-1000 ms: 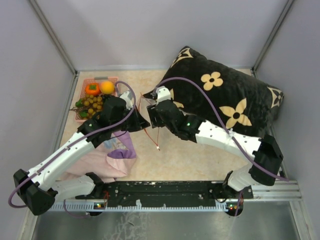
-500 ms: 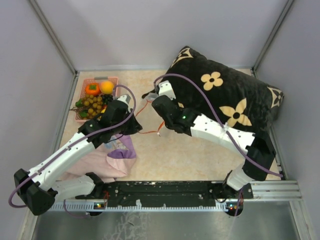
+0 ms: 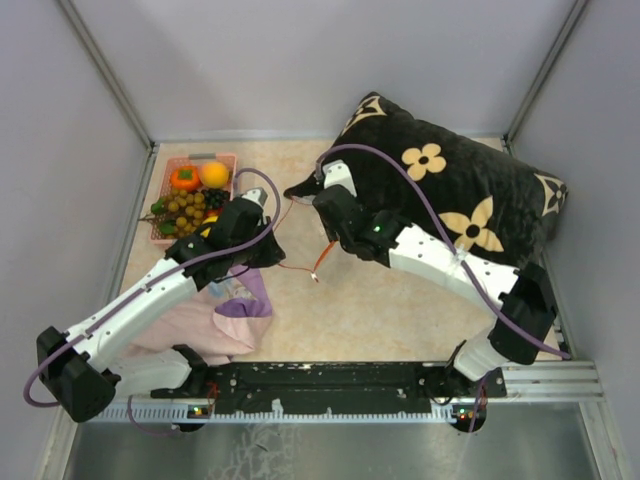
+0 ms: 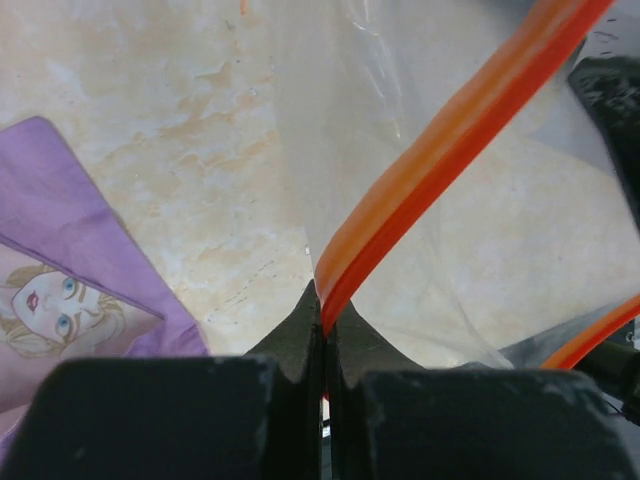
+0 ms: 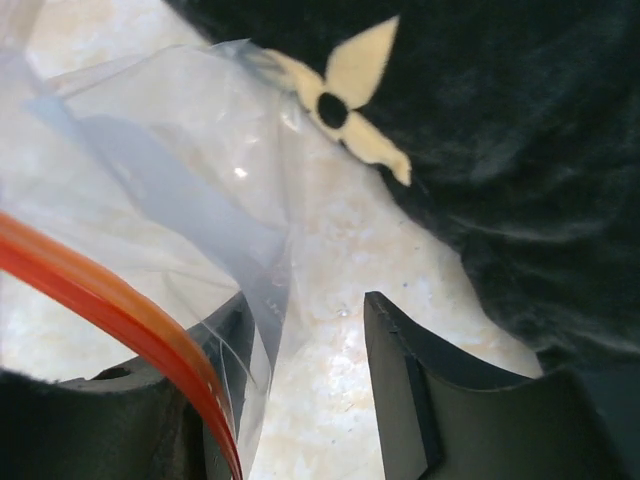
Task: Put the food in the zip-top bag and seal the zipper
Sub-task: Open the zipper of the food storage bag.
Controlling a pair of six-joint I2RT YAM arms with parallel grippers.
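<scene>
The zip-top bag [image 3: 303,238] is clear film hanging between my two grippers. Its orange-red zipper [image 3: 300,268] loops below. My left gripper [image 3: 271,254] is shut on the zipper strip [image 4: 420,170], which runs up and right from the closed jaws in the left wrist view [image 4: 325,312]. My right gripper [image 3: 322,192] is open near the pillow's corner. The bag film [image 5: 190,180] and zipper strip [image 5: 110,300] drape over its left finger [image 5: 235,330]; nothing lies between the jaws [image 5: 308,312]. The food sits in the pink basket [image 3: 168,168]: persimmon [image 3: 184,178], yellow-orange fruit [image 3: 213,174], olive grapes [image 3: 185,207]. A white slider shows at the low point of the zipper loop.
A black pillow [image 3: 455,205] with cream flowers fills the back right, close behind the right gripper, and shows in the right wrist view [image 5: 520,130]. A pink-purple cloth [image 3: 225,315] lies under the left arm, its corner in the left wrist view [image 4: 60,260]. Grey walls enclose the table.
My right gripper has moved back toward the pillow's corner. The zipper strip still loops between the grippers. The left gripper shifted slightly left.
</scene>
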